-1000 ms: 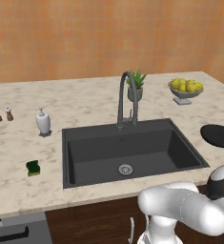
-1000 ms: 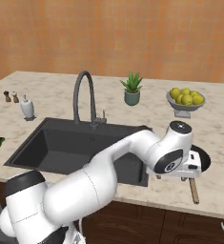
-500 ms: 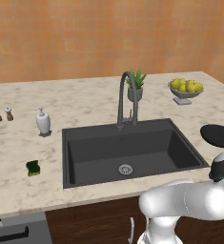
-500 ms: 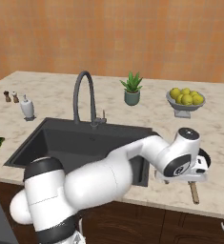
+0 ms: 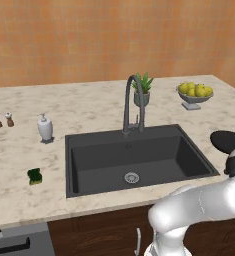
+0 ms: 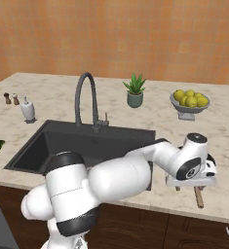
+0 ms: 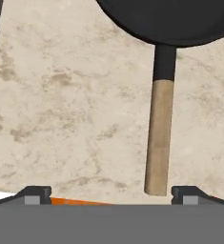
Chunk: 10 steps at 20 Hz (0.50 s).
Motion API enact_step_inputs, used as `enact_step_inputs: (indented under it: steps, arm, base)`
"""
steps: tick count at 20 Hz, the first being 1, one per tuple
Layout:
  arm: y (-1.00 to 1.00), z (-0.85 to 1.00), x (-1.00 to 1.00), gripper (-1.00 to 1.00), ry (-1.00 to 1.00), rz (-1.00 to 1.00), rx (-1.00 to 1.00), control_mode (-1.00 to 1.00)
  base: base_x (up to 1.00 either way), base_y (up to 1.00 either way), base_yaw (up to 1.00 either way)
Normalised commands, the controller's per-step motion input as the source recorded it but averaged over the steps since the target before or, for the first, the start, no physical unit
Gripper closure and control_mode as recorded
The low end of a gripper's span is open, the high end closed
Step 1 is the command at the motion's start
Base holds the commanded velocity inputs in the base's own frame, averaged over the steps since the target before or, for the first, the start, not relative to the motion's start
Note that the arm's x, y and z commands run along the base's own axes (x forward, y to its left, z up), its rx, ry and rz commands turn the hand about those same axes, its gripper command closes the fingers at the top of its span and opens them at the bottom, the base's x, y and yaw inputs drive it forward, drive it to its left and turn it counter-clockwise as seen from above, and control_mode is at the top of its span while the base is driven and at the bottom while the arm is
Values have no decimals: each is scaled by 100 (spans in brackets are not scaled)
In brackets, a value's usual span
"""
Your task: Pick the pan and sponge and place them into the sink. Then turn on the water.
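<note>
Marbled beige counter (image 5: 89, 110) runs under an orange wall, with the dark sink (image 5: 134, 155) sunk into its middle and a gooseneck faucet (image 5: 130, 102) rising at the basin's back edge; no water runs from it. Nothing lies in the basin but the drain.

The pan (image 7: 173, 19) sits on the counter to the right of the sink, its wooden handle (image 7: 158, 138) pointing toward the counter's front edge. The sponge (image 5: 35, 176) lies well apart on the far side, left of the basin, near a white soap dispenser (image 5: 45, 128).

The gripper (image 7: 111, 193) hangs over the pan's handle with its jaws released and spread wide, holding nothing. In the hand view the handle's free end lies close to the right-hand fingertip rather than centred between the two.

By my judgement the first step is in hand: reaching for the pan. The next move calls for shifting the hand so the handle sits midway between the jaws, lowering around it, then closing before lifting toward the sink.
</note>
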Motion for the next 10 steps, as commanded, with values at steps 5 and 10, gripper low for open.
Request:
enact_step_inputs:
  steps: [5,10]
  arm:
    - [-38,-25,31,-100,7,5,0,-100]
    - [-35,-30,33,-100,1,6,0,-100]
  base:
    - [0,0,0]
    - [0,0,0]
